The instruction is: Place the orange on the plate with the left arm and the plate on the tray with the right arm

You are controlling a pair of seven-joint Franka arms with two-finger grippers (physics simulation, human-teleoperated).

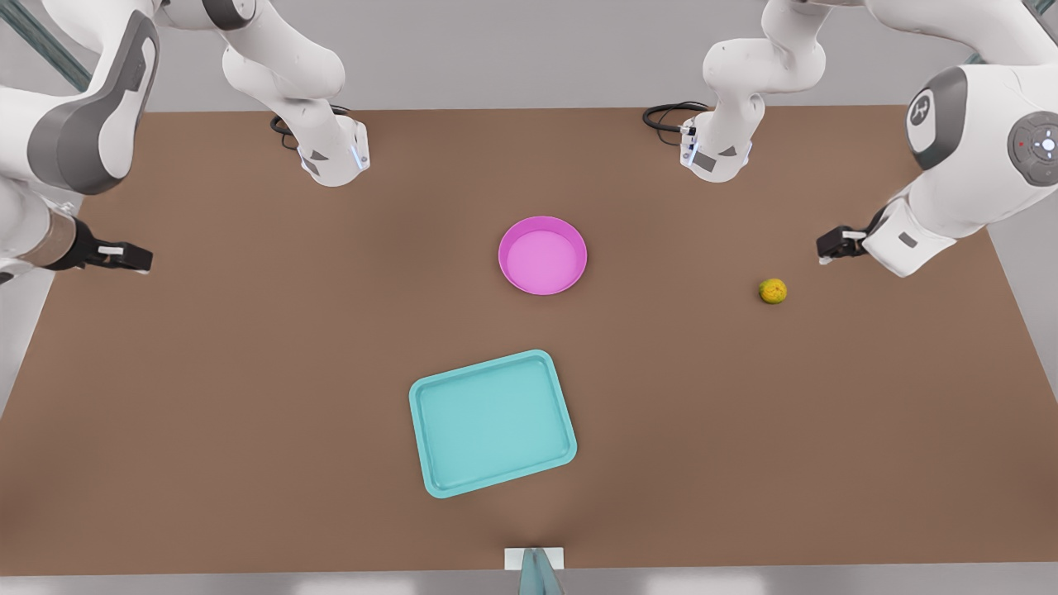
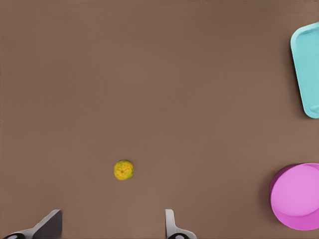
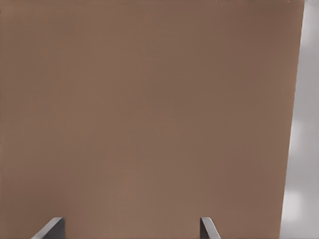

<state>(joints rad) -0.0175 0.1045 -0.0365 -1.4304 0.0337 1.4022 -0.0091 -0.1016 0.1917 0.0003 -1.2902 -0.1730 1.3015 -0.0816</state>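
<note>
The orange (image 1: 773, 291) lies on the brown table at the front view's right, small and mottled yellow-green. My left gripper (image 1: 829, 246) hovers just beyond it, open; in the left wrist view the orange (image 2: 123, 170) sits ahead of the left gripper (image 2: 112, 230). The magenta plate (image 1: 542, 255) rests near the table's middle, and the turquoise tray (image 1: 491, 422) lies nearer the front edge, slightly rotated. Plate (image 2: 297, 196) and tray (image 2: 306, 69) also show in the left wrist view. My right gripper (image 1: 135, 258) waits at the front view's left edge, open, over bare table (image 3: 130, 230).
Both arm bases (image 1: 335, 157) (image 1: 716, 154) stand at the table's far side with black cables beside them. A small white block (image 1: 534, 559) sits at the front edge. The right wrist view shows the table edge and grey floor (image 3: 301, 149) beyond it.
</note>
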